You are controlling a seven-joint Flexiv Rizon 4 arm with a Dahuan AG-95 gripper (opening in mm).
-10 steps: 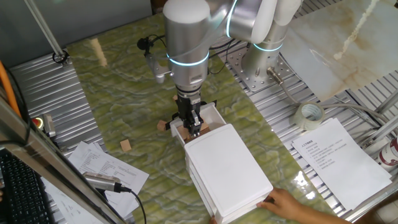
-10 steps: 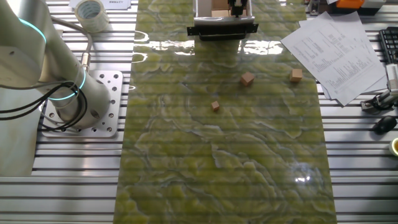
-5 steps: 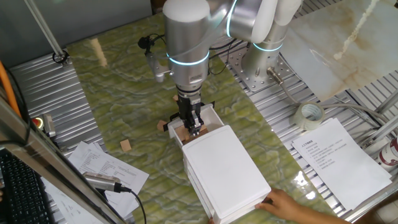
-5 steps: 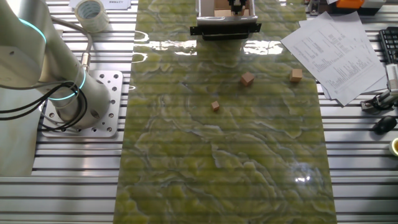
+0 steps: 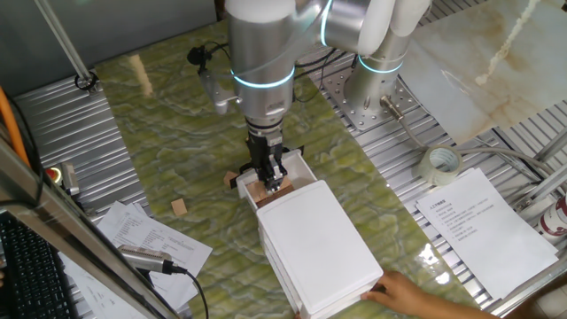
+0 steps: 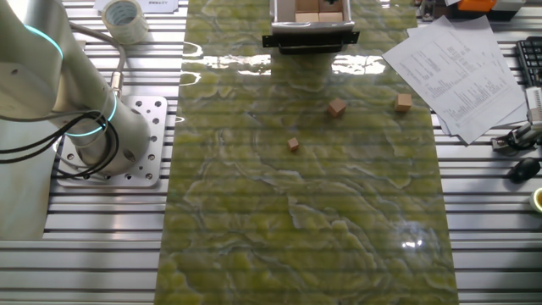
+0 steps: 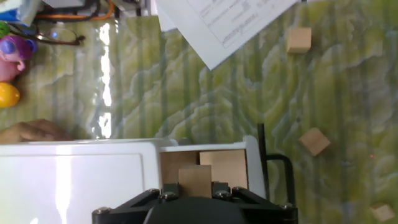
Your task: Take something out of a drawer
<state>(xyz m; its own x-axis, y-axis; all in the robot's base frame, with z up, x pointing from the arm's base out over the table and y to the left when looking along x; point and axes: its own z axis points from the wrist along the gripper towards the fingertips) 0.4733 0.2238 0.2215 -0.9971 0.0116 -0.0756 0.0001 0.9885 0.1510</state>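
- now we see the gripper hanging over the open drawer, the top one of the white cabinet, with its black handle facing out over the green table.
- in the hand view a light-brown wooden cube sits right between the finger bases, and we judge the fingers closed on it.
- the cube lies straight along the fingers, directly under the hand and above the drawer floor; whether it has cleared the floor we cannot tell.
- two more wooden blocks lie side by side in the drawer, just behind the held one.
- the cube has no long axis to mind; the relation that matters is vertical, drawer walls beside it, open air above, so the way out is up.
- three loose cubes lie on the table, well apart from the drawer.
- a person's hand rests at the cabinet's far corner, apparently steadying it.
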